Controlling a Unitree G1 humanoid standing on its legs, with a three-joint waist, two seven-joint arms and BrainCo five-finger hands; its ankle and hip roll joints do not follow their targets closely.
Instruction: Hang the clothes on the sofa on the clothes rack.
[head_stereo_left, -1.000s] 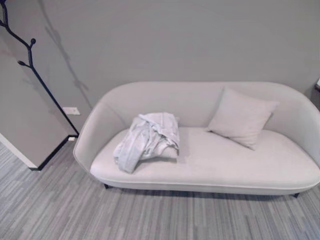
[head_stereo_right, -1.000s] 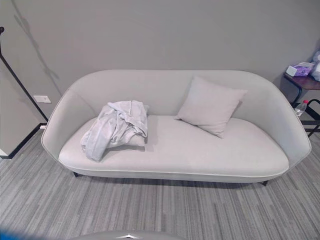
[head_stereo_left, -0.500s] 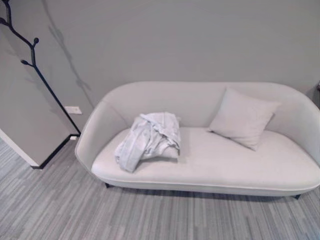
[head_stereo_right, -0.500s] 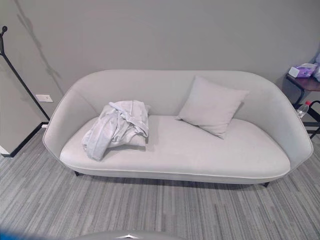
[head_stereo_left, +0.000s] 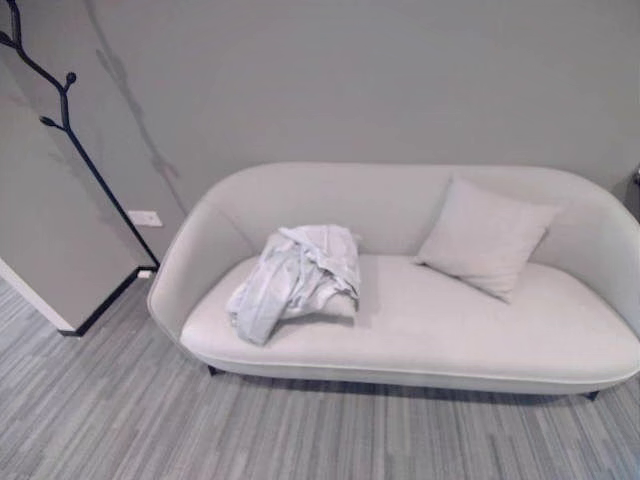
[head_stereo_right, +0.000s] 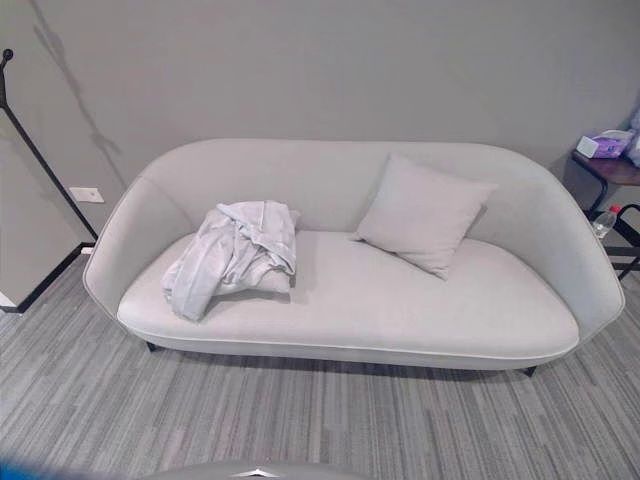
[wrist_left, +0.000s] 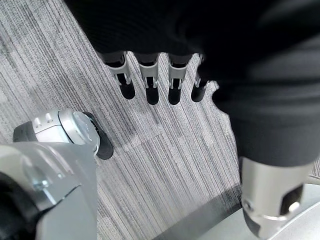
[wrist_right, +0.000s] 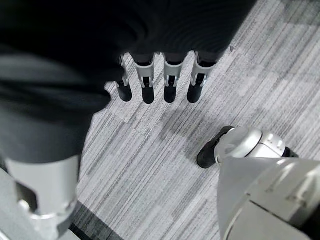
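Wall (head_stereo_left: 380, 80): plain grey, behind the sofa.
Floor (head_stereo_right: 300, 420): grey striped carpet, in front of the sofa and under both hands.
Sofa (head_stereo_right: 420, 310): pale grey, rounded back, dark feet, standing against the wall and spanning most of the eye views.
Rack (head_stereo_left: 62, 110): thin black branch-like pole with knobbed tips, leaning up along the wall to the left of the sofa, apart from it.
Cushion (head_stereo_right: 425, 213): pale grey square, tilted against the sofa back, right of centre.
Clothes (head_stereo_left: 293, 280): a light grey crumpled garment in a heap on the left part of the seat, its upper edge against the backrest, one fold trailing down toward the front edge of the seat; well apart from the cushion.
Side worktop (head_stereo_right: 612, 166): dark, at the right edge past the sofa arm, seen in part.
Box (head_stereo_right: 604, 144): purple, on the side worktop.
Bottle (head_stereo_right: 603, 218): clear, red cap, lower down by the side worktop's frame.
Socket (head_stereo_left: 145, 218): white plate low on the wall, between the rack and the sofa.
Left hand (wrist_left: 150, 82): over the carpet, fingers straight and spread a little, holding nothing, nowhere near the clothes.
Right hand (wrist_right: 167, 80): over the carpet, fingers straight in a row, thumb apart, holding nothing.
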